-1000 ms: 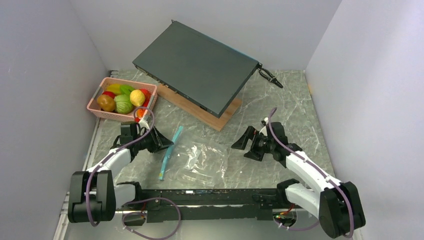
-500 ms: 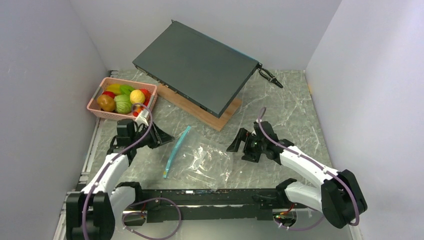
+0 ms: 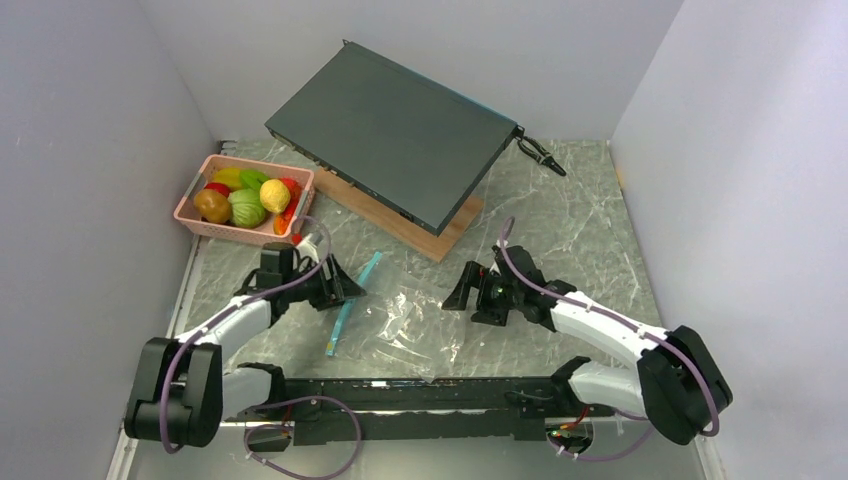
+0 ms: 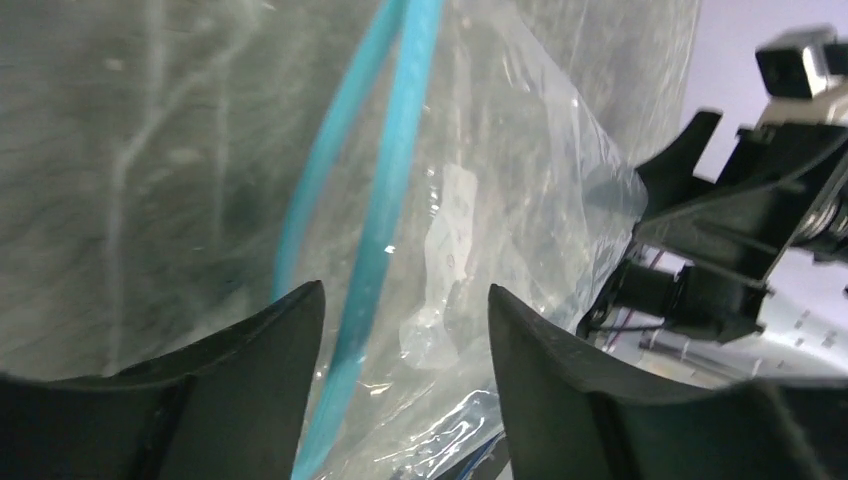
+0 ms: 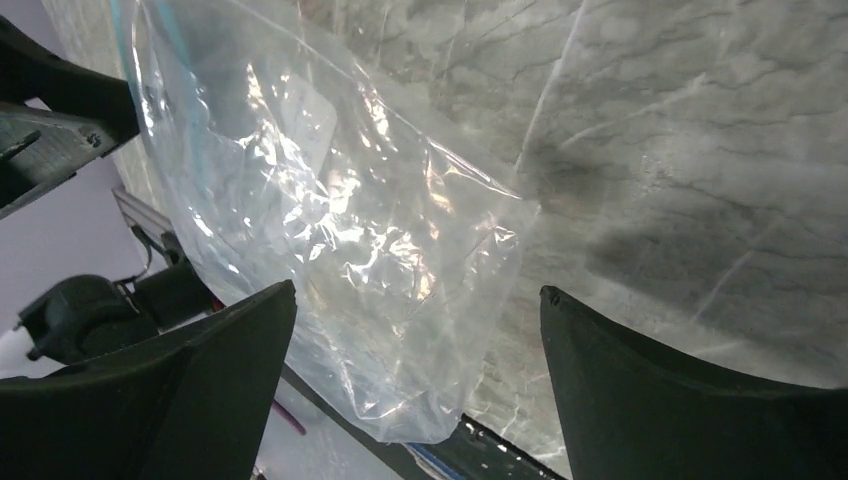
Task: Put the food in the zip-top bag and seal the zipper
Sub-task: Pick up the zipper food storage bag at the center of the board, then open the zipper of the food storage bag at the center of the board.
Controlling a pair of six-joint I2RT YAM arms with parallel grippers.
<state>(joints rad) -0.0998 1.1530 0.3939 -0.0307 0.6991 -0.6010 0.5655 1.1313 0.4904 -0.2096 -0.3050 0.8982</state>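
Note:
The clear zip-top bag (image 3: pixel 405 320) lies flat on the marble table between my arms, with its teal zipper (image 3: pixel 352 300) along its left edge. The toy food (image 3: pixel 246 198) sits in the pink basket (image 3: pixel 195 200) at the far left. My left gripper (image 3: pixel 345 288) is open just left of the zipper; in the left wrist view the zipper (image 4: pixel 390 210) runs between its fingers (image 4: pixel 250 380) over the bag (image 4: pixel 520 200). My right gripper (image 3: pixel 458 290) is open at the bag's right edge; its wrist view shows the bag (image 5: pixel 330 230) between its fingers (image 5: pixel 660 390).
A dark flat box (image 3: pixel 395 130) rests tilted on a wooden board (image 3: pixel 400 222) at the back centre. A small black tool (image 3: pixel 540 155) lies at the back right. Grey walls close in both sides. A black rail (image 3: pixel 420 395) runs along the near edge.
Both grippers have moved inward toward the bag; the left one swung right to the zipper, the right one slid left to the bag's edge. The zipper strip shifted slightly.

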